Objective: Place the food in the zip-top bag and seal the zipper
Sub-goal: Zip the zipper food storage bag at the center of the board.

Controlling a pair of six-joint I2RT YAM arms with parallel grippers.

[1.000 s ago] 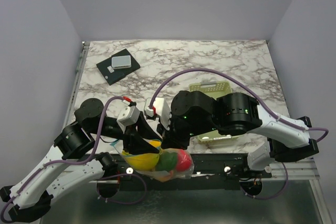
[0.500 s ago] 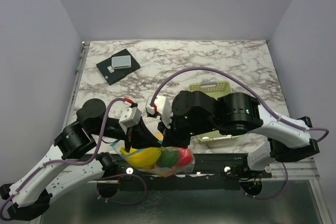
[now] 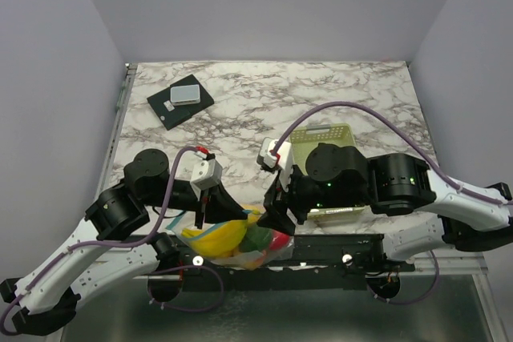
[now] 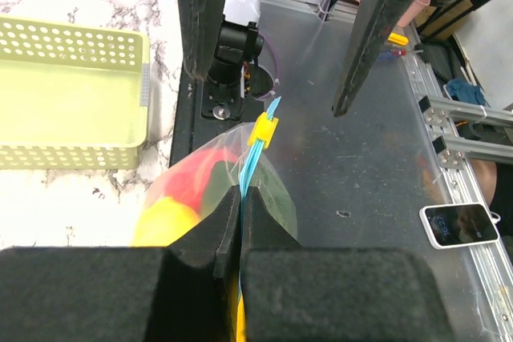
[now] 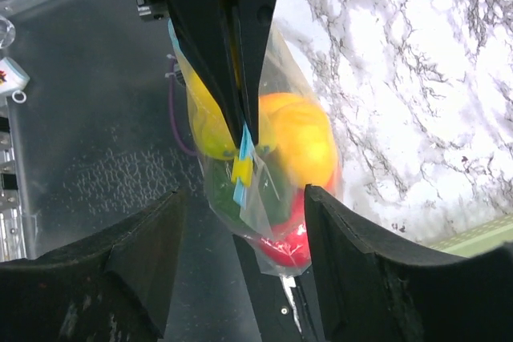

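Zip-top bag [image 5: 280, 198] judged floppy, weighted by food [image 5: 309, 146]; left gripper [image 4: 241, 194] pinches its zipper [image 4: 252, 158], the soundest hold; right gripper [image 5: 242, 194] spread astride bag.

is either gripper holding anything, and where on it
The left gripper pinches the zip-top bag by its blue zipper; the right gripper is open, holding nothing.

Clear bag [image 5: 276, 206] with a light blue zipper [image 4: 249, 167] and yellow slider [image 4: 262, 130]. Food [image 5: 300, 146] is yellow, red, green and orange. Basket [image 4: 72, 118] is pale yellow-green, desk [image 3: 264, 94] white marble with grey veins.
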